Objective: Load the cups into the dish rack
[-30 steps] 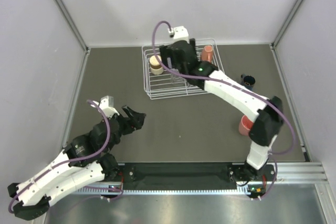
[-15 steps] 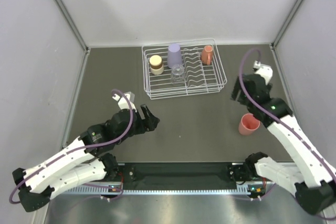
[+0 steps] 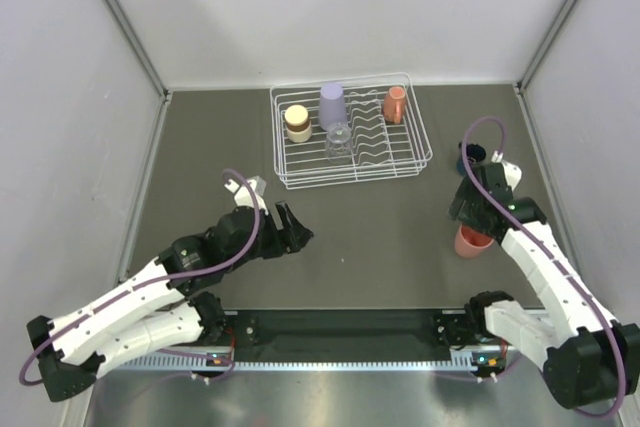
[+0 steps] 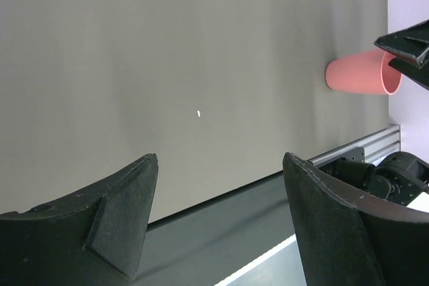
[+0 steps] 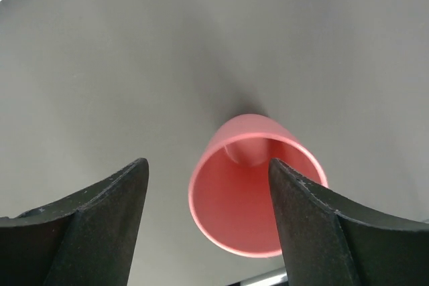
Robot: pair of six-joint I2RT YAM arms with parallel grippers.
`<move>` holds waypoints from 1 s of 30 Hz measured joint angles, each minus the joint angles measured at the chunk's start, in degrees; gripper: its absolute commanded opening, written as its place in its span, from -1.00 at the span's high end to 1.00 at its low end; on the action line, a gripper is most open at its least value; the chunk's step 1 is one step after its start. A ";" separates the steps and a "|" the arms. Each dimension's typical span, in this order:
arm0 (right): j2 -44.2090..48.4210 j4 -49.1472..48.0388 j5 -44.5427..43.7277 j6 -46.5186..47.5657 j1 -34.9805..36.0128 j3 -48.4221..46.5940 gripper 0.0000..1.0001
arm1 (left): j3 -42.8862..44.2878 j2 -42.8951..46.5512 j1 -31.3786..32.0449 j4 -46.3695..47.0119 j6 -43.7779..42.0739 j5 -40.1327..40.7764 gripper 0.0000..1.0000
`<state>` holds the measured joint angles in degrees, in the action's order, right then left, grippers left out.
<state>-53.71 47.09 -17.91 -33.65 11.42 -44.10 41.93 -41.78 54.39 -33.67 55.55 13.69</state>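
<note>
The plain pink tumbler [image 5: 251,195] stands upright, mouth up, on the dark grey surface [image 3: 380,237]. It is on the right side, well apart from the dish rack [image 3: 400,152]. My right gripper [image 5: 206,163] hangs directly over it with the fingers spread to either side of the rim. From the wrist camera one finger is clear of the tumbler. The other overlaps the rim's edge in the view, and I cannot tell whether it touches. Nothing is gripped.

Just beyond that arm, toward the back wall, the dark blue handled mug [image 3: 468,156] also sits on the surface, partly hidden by the arm's purple cable [image 3: 482,129].

The white wire dish rack lies at the back middle of the surface.
- The lavender tumbler [image 3: 332,103] stands in it near the back edge.
- The clear glass cup [image 3: 338,143] is just in front of the lavender one.
- The salmon-pink mug [image 3: 395,104] is at the back right, beside the row of divider prongs [image 3: 368,139].
- A beige cup [image 3: 297,124] stands at the rack's left end.

My left gripper [image 3: 290,230] hovers low over the surface left of centre, well apart from the rack and from every cup. Its fingers are wide open with nothing between them. Its wrist camera looks across the surface and shows the pink tumbler in the distance, with the right arm's fingers above it.
</note>
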 measured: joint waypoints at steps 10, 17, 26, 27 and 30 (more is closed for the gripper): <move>-9.92 -1.44 1.27 -6.58 -0.11 0.57 0.56 | -1.31 0.92 0.00 0.09 0.52 -0.39 -0.61; -6.67 -1.66 1.66 -6.82 -0.11 1.44 1.00 | -1.33 0.74 0.00 0.22 0.50 -0.44 -0.61; 0.26 -2.10 16.72 0.26 -0.31 -1.81 1.00 | -0.15 -0.35 -0.02 0.22 -0.66 -1.84 -0.89; 1.18 -2.38 19.74 1.07 -0.31 -2.32 1.00 | 0.42 -0.26 0.00 0.31 -1.16 -2.23 -0.93; 4.28 -5.40 31.80 2.40 -0.35 -3.32 1.00 | 1.25 1.25 0.00 2.19 -3.10 -4.28 -0.96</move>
<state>-49.43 41.69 13.89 -31.24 11.07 -47.42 43.18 -40.53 54.39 -31.48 52.45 9.41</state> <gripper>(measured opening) 0.074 0.977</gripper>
